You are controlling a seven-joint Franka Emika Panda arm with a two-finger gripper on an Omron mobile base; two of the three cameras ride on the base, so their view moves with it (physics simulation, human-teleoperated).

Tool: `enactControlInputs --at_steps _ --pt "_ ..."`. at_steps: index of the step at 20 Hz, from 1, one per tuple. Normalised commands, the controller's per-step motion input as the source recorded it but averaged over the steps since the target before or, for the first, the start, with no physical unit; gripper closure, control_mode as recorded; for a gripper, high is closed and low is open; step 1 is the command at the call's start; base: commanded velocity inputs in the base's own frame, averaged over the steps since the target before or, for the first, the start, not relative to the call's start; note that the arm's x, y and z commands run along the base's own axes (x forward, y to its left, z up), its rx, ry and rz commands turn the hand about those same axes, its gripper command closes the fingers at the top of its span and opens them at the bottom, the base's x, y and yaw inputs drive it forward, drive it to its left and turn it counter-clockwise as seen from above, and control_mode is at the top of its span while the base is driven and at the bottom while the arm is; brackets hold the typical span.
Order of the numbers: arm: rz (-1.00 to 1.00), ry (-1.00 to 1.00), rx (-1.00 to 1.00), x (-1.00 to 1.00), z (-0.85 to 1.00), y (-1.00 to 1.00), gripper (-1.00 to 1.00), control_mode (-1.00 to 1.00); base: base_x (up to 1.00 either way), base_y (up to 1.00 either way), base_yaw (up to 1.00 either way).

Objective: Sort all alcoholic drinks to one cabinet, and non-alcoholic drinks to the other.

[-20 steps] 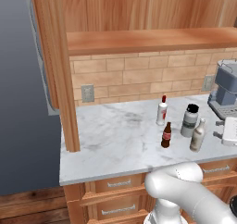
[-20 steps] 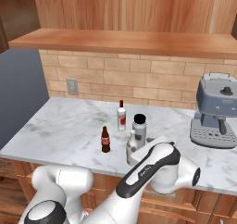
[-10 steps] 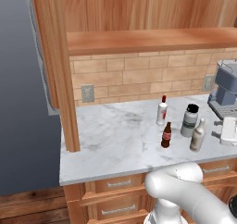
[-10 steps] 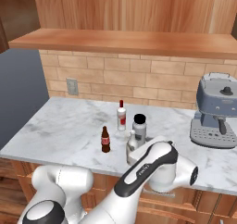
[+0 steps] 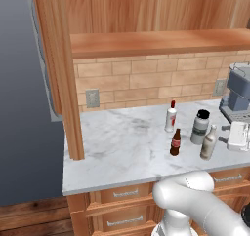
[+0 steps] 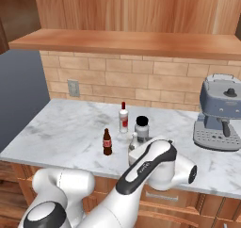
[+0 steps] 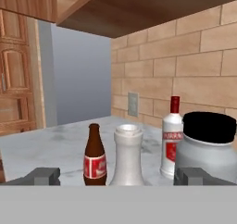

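Note:
Four bottles stand close together on the marble counter [image 5: 122, 142]. The silver-grey wine-shaped bottle [image 7: 127, 156] is nearest and lies straight ahead between the fingertips of my open gripper [image 7: 119, 177], with nothing held. Left of it is the small brown cola bottle [image 7: 95, 156] with a red label. Behind stand the white red-capped bottle [image 7: 172, 142] and a short grey black-capped bottle [image 7: 206, 149]. From the left base, my gripper [image 5: 227, 134] sits just right of the silver bottle [image 5: 208, 143], with the cola bottle [image 5: 175, 143] and white bottle [image 5: 170, 118] further left. A reddish wood cabinet [image 5: 156, 42] hangs above, its door [image 5: 56, 69] swung open.
A grey-blue coffee machine [image 6: 221, 111] stands on the counter's right end, close to my hand [image 5: 239, 135]. Brick backsplash with an outlet [image 5: 92, 97] runs behind. Drawers with metal handles [image 5: 122, 195] sit under the counter. The counter's left half has free room.
My hand has crept slightly left toward the silver-grey bottle. The bottles stand where they were, and the gripper stays open.

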Motion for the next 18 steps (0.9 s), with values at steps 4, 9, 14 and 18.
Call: enactControlInputs --at_steps 4,9,14,18 --pt "0.00 0.00 0.00 0.08 0.00 0.00 -1.00 -1.00 0.00 0.00 0.00" --pt "-0.01 0.00 0.00 0.10 0.00 0.00 -1.00 -1.00 0.00 0.00 0.00" --pt "-0.03 0.01 0.00 0.04 -0.02 0.00 -1.00 -1.00 0.00 0.00 0.00" --pt "-0.04 0.04 0.00 0.00 -0.05 0.01 -1.00 -1.00 0.00 0.00 0.00"
